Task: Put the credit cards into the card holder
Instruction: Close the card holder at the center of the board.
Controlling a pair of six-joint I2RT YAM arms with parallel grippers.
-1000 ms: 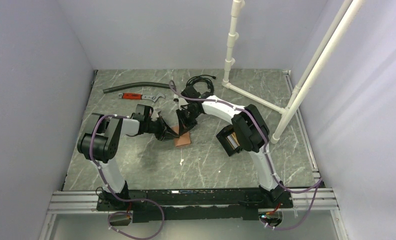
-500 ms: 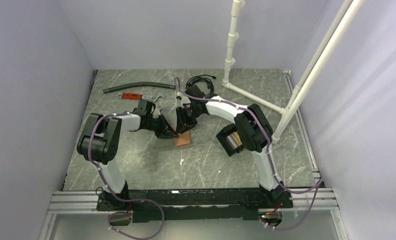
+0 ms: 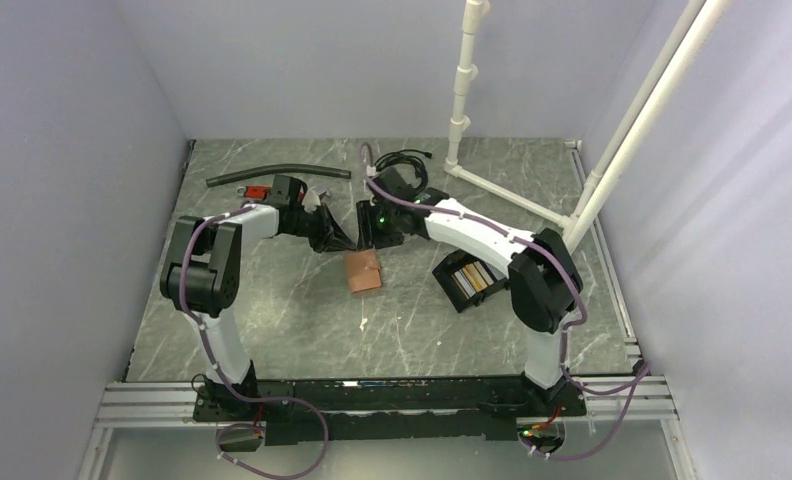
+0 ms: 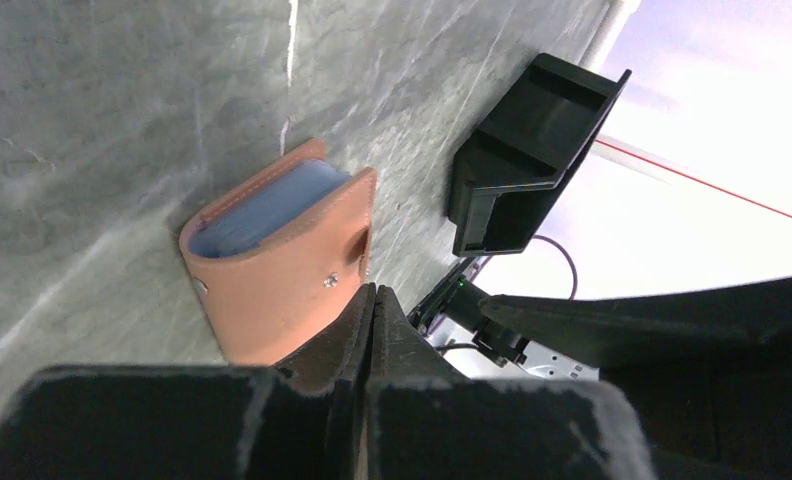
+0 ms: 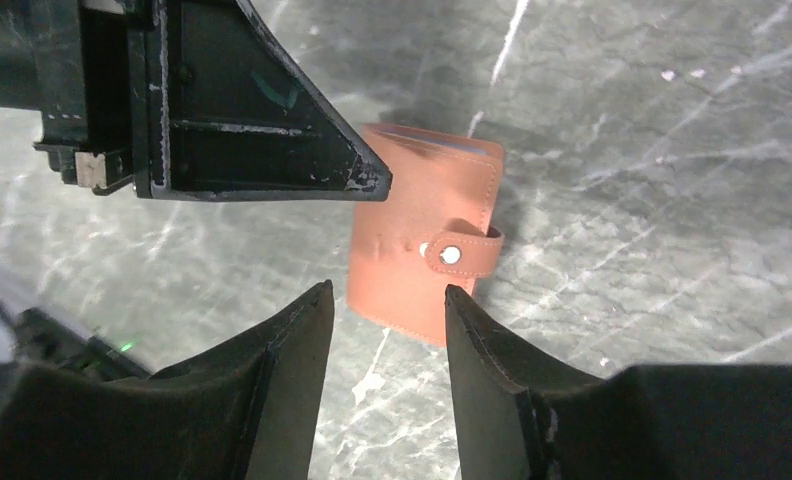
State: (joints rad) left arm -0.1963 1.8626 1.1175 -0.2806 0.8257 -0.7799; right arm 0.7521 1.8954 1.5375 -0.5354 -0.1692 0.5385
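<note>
The tan leather wallet (image 3: 363,270) lies unsnapped on the table, with a bluish card (image 4: 262,205) showing in its open end. The black card holder (image 3: 450,283) lies to its right, tilted, with gold and brown cards (image 3: 474,277) inside. It also shows in the left wrist view (image 4: 527,165). My left gripper (image 3: 342,243) is shut and empty, just back-left of the wallet (image 4: 282,270). My right gripper (image 3: 366,240) is open and empty, hovering just behind the wallet (image 5: 427,240). The left gripper's tip (image 5: 377,183) shows in the right wrist view.
A black hose (image 3: 272,175), a red-handled wrench (image 3: 260,190) and a black cable coil (image 3: 404,160) lie at the back. A white pipe frame (image 3: 507,195) stands at the back right. Grey walls close in both sides.
Both grippers have drawn back from the wallet, which now lies free on the table. The right arm's elbow has swung right, uncovering more of the card holder.
</note>
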